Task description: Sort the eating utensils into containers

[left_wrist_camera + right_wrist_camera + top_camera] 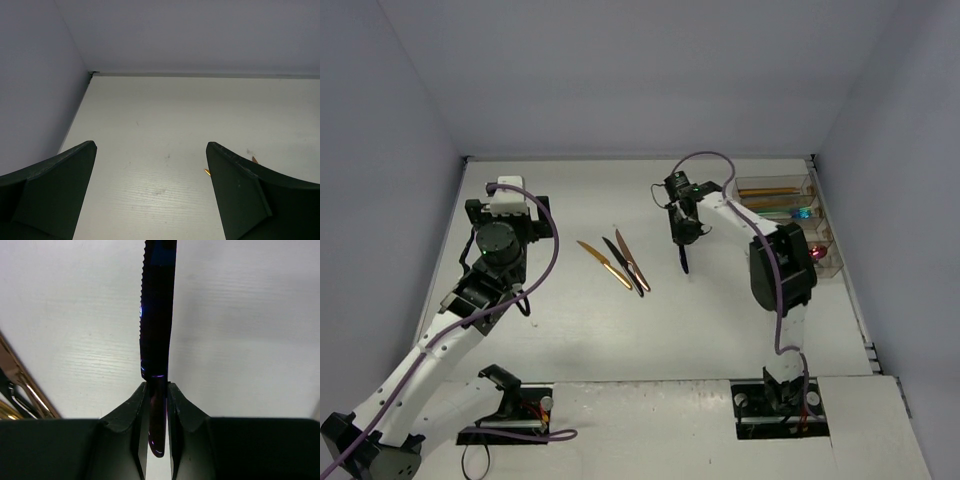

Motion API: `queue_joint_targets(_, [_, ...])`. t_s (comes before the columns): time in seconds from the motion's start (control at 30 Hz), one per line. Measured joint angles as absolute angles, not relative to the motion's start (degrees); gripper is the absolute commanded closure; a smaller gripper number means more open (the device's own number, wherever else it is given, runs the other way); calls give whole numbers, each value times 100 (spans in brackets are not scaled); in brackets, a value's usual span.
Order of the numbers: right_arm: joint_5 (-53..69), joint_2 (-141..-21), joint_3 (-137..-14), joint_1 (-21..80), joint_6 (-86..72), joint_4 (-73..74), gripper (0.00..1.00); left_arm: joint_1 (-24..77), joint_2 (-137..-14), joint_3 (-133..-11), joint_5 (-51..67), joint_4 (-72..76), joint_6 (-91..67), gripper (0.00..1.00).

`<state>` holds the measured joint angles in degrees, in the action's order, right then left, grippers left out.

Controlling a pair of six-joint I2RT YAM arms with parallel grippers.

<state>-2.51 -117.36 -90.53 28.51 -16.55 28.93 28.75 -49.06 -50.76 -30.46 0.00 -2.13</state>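
Observation:
My right gripper [158, 387] is shut on the handle of a dark blue-purple knife [157, 315], whose serrated blade points away over the table. From above, that knife [683, 256] hangs from the right gripper [682, 232] just left of the containers [832, 262]. Three more eating utensils lie mid-table: a gold knife [604, 264], a dark one [623, 265] and a copper one [632, 260]. My left gripper [150, 150] is open above bare table at the far left, its jaws wide apart with nothing between them. Just past its right finger show the gold tip [206, 172] and the copper tip [254, 159].
The clear trays at the far right hold gold pieces [770, 189], teal ones [800, 212] and a magenta one [817, 253]. Grey walls close in the table on the left, back and right. The handles of the lying utensils [20, 385] show at the lower left of the right wrist view.

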Motion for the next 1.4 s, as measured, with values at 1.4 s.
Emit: queue_joint_targets(1.4, [-1623,-9586,-6521,-602,-6681,1088,93,2875,-4792,-5076,-3048,-8,-213,10])
